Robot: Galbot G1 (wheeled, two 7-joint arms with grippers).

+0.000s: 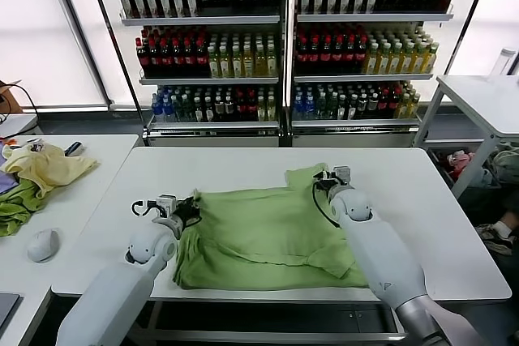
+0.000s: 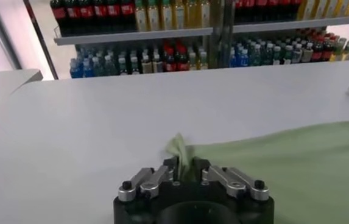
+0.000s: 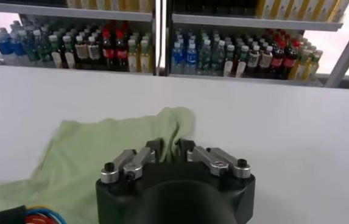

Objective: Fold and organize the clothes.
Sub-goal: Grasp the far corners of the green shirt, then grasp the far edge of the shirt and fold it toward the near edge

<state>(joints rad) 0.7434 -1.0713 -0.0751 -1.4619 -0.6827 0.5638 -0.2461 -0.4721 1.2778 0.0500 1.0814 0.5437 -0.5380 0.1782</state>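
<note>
Table: a white table (image 1: 422,200) with rounded corners, smooth and bare around the cloth
Shirt: the light green polo shirt (image 1: 268,237) lies spread on the middle of the table, reaching to the front edge; one sleeve sticks out toward the far right side, the cloth has soft wrinkles
Left gripper: the left gripper (image 1: 192,210) is low at the shirt's left edge; in the left wrist view its jaws are drawn narrow and pinch a small raised fold of the green cloth (image 2: 180,159)
Right gripper: the right gripper (image 1: 328,177) is at the far right part of the shirt, near the sleeve; in the right wrist view the jaws are nearly together and hold a ridge of the cloth (image 3: 169,146)
Side table: a second white table (image 1: 73,200) to the left carries a pale yellow cloth (image 1: 45,166), a darker green cloth (image 1: 18,207), a grey mouse (image 1: 43,244) and a dark pen-like thing
Right side: another white table (image 1: 486,99) stands well apart, with some mixed things on the floor under it
Room: bright windows behind; two shelf racks (image 1: 284,46) full of drink bottles in rows, with dark, red, yellow, green and blue ones
Writing: the bottle labels are too small to read; no brand name can be told
</note>
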